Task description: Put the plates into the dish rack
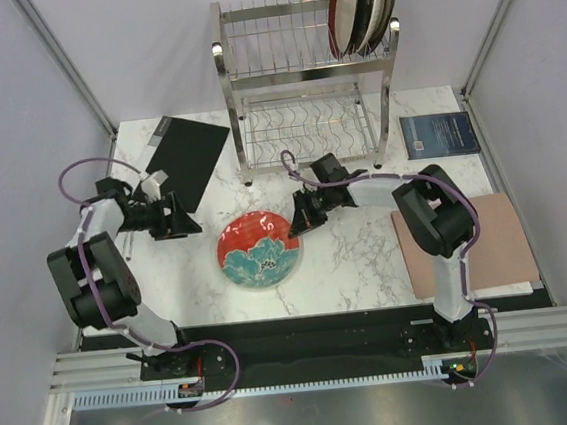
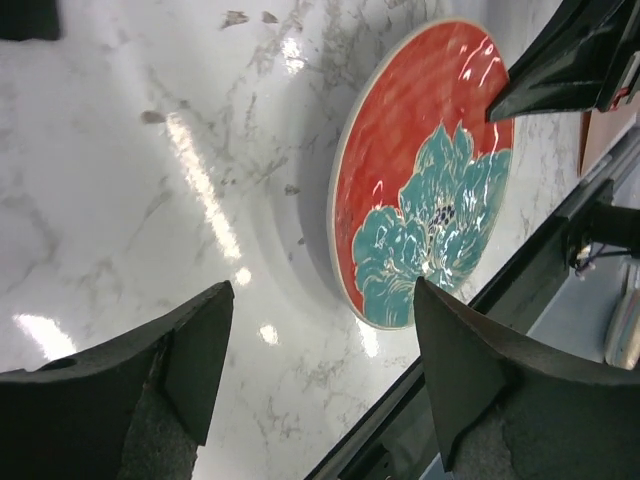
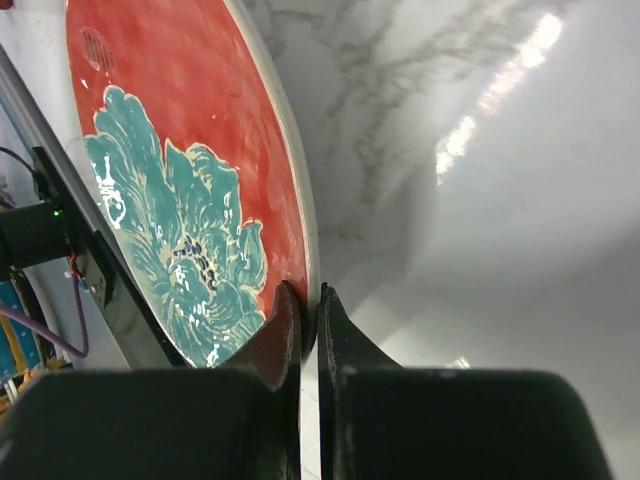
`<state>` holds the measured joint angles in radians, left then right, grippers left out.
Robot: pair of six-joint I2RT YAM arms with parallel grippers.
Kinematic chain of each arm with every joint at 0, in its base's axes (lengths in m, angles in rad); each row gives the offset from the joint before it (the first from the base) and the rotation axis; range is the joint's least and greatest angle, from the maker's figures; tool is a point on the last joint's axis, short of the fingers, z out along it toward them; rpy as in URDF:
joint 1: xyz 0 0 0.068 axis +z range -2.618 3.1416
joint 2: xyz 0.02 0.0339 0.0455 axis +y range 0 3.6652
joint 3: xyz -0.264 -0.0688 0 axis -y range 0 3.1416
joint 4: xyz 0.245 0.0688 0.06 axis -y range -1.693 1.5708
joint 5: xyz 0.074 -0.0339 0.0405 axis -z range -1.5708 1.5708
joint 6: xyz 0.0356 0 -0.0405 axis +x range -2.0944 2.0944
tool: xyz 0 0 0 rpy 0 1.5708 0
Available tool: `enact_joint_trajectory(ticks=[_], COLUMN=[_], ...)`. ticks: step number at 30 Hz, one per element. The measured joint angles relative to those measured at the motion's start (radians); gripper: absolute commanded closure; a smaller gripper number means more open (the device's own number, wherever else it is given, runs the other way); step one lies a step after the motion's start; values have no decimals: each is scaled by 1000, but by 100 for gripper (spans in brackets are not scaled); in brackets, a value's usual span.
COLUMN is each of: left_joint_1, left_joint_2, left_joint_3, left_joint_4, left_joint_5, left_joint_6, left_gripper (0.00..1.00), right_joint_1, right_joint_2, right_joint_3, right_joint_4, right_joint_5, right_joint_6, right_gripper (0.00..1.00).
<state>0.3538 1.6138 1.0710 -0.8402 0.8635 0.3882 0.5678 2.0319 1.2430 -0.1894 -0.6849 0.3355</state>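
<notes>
The red plate with teal flowers lies on the marble table in front of the dish rack. My right gripper is shut on its right rim; the right wrist view shows both fingers pinching the plate's edge. Four other plates stand upright in the rack's top tier at the right. My left gripper is open and empty, left of the red plate and apart from it; the plate shows ahead in its view.
A black board lies at the back left. A dark blue booklet lies right of the rack. A tan mat lies at the right. The rack's lower tier holds no plates.
</notes>
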Motion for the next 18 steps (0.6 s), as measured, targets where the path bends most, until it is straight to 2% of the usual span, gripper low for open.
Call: enact_joint_trajectory(ticks=[6, 13, 18], left_joint_1=[-185, -254, -289], left_joint_2=[177, 267, 277], left_joint_3=[14, 16, 10], left_joint_4=[145, 251, 271], left_joint_5=[1, -3, -2], left_joint_6=[-141, -273, -313], left_gripper=[27, 42, 47], right_joint_1=[-38, -47, -61], right_joint_2=[-29, -29, -24], right_joint_3=[-52, -54, -54], right_joint_4=[-3, 2, 1], right_joint_5=[10, 2, -10], right_joint_6=[-26, -24, -17], right_gripper=[100, 100, 100])
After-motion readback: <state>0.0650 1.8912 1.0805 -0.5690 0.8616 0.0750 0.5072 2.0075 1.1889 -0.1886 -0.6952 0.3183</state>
